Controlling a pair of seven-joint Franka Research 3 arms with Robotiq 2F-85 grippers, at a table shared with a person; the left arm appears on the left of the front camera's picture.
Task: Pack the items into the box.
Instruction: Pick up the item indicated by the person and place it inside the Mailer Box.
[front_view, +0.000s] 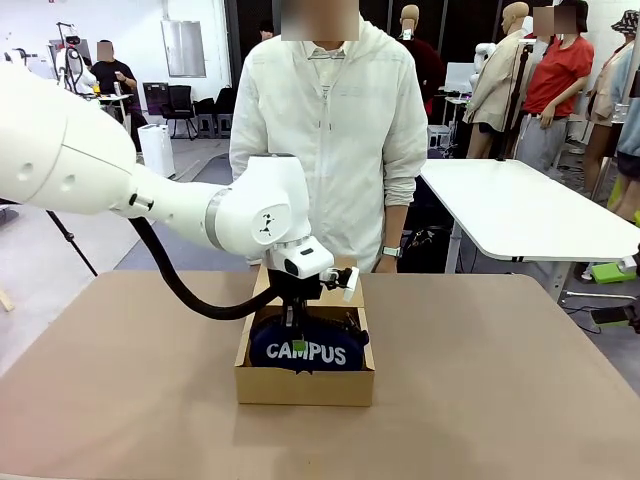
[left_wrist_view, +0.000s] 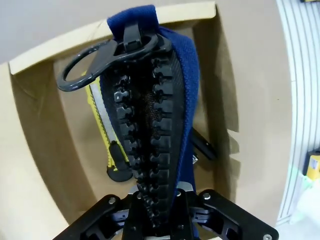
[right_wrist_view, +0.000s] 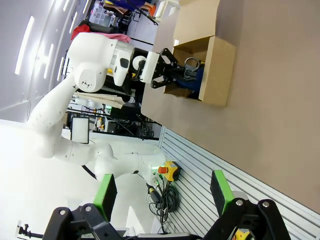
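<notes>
1. Risk number one, as I judge it: the pencil case (front_view: 306, 351) stands on edge in the box (front_view: 305, 386), its "CAMPUS" lettering showing above the front wall. If it is let go while upright, it could tip against a wall and keep the lid flap from folding down.
2. Risk number two: pushing down further may press the case onto the utility knife (left_wrist_view: 106, 131) or the stapler (left_wrist_view: 202, 145) below it. That could wedge all three, or shove the light cardboard box along the worktop (front_view: 500, 390).
3. Risk number three: the ring-shaped zip pull (left_wrist_view: 82, 70) sticks out sideways and could catch on an edge or a finger during withdrawal, dragging the case back up.
4. Left end effector (front_view: 290, 318): clamped tight on the zipped top edge of the case, at the centre of the front view, just above the box.
5. Position of the case: in the left wrist view it runs from between the left fingers at the bottom of the frame up to the top centre, inside the box walls. The knife lies just left of it, the stapler just right.
6. Right end effector (right_wrist_view: 162, 196): jaws spread wide, holding nothing, well apart from the box, which sits at the upper centre of the right wrist view.
</notes>
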